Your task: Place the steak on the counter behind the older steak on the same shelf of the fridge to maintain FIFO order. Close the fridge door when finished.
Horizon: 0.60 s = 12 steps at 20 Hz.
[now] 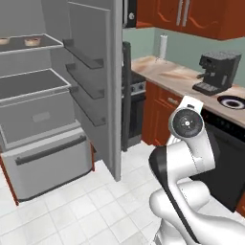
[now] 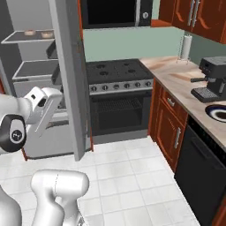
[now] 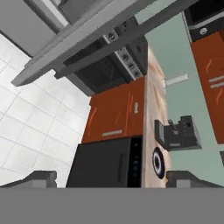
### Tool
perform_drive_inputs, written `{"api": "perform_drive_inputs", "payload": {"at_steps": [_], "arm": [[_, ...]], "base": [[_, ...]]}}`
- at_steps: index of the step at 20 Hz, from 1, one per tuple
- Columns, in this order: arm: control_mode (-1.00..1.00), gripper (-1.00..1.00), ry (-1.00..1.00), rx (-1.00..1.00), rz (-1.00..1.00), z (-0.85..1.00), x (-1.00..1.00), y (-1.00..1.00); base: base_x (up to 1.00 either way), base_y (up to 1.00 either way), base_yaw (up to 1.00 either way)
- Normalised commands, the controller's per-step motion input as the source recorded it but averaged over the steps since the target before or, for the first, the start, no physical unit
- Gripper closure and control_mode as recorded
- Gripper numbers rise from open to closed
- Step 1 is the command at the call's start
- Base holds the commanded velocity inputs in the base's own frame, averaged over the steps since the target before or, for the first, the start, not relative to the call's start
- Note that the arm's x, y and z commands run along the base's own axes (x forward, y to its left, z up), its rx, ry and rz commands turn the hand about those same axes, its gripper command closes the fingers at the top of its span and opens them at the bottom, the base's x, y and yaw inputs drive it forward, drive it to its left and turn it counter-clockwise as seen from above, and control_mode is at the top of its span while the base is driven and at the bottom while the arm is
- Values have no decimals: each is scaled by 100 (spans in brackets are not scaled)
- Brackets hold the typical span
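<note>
Hand view: jaws spread open, empty, the fridge door well beyond them.

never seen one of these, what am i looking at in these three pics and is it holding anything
It is a white robot arm on a base that drives, in a computer-drawn kitchen. Two pictures come from cameras on the base, behind the arm to its left and right. The third comes from a camera on its hand, tilted sideways. The fridge door stands open, and two small round items lie on the top shelf. On the counter are a coffee machine, a paper roll and a dark plate. The tool looks open, with nothing between its tips.
</note>
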Motion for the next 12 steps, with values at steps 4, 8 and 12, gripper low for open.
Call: {"api": "perform_drive_inputs", "payload": {"at_steps": [4,8,12], "arm": [[100,-100,0,0,0,0,0,0],[100,-100,0,0,0,0,0,0],[100,-100,0,0,0,0,0,0]], "base": [[10,-100,-34],[97,-47,4],[100,-32,34]]}}
